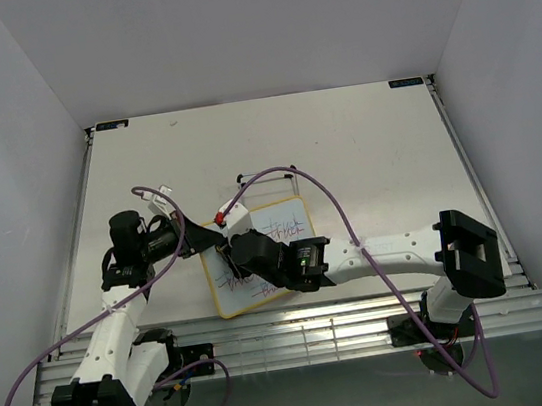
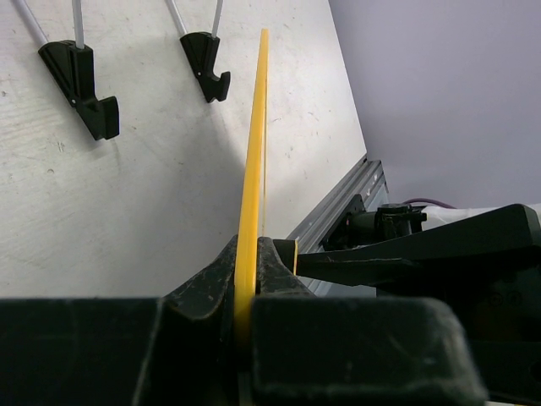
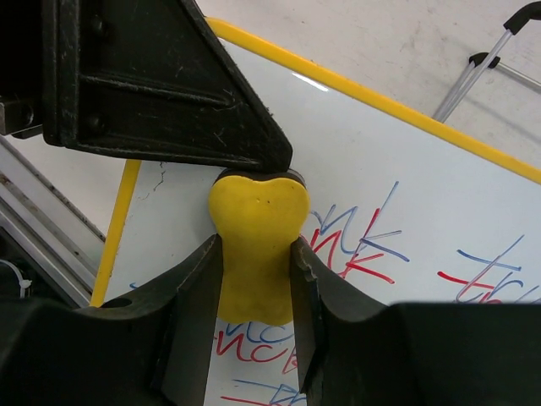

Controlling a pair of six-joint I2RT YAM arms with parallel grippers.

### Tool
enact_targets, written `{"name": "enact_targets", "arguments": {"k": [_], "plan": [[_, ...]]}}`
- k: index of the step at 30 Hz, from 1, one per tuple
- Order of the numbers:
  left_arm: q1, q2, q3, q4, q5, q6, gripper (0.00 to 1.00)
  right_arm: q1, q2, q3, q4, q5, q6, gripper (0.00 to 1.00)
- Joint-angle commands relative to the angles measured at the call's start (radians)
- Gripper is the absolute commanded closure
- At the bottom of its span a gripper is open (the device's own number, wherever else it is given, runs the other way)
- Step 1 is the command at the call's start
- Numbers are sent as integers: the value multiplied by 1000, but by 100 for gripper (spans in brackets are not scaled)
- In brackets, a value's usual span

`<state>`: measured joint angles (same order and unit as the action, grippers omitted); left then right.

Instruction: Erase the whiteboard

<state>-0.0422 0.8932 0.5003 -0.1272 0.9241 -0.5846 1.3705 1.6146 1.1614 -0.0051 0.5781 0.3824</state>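
The whiteboard (image 1: 289, 223) is held up above the table, white with a yellow rim and red and blue scribbles. My left gripper (image 1: 218, 239) is shut on its left rim, seen edge-on in the left wrist view (image 2: 254, 169). My right gripper (image 1: 235, 260) is shut on the yellow eraser (image 3: 254, 245), which rests against the board's left part (image 3: 406, 169) among the scribbles. The left gripper's black finger (image 3: 169, 85) shows just above the eraser in the right wrist view.
A thin silver wire stand (image 1: 265, 174) lies behind the board; its black feet (image 2: 84, 85) show in the left wrist view. The table's metal front rail (image 1: 300, 335) runs close below the board. White walls enclose the table.
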Motion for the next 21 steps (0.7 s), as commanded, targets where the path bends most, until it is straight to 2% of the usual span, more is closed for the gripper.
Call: {"name": "enact_targets", "arguments": {"k": [1,6,14,18,21], "plan": [[-44,-19,29,21,94,5,100,-5,15,-23,68,-26,25,74],[-61,-14,26,27,110,5,100,-141,-97,-214,65,-83,75,74],[-73,-8,26,31,107,0,100,-300,-189,-316,47,-107,42,75],[-74,-13,24,31,96,-1,100,-274,-182,-284,42,-153,38,75],[-76,-14,24,29,90,-3,100,-165,-147,-220,42,-123,26,75]]}}
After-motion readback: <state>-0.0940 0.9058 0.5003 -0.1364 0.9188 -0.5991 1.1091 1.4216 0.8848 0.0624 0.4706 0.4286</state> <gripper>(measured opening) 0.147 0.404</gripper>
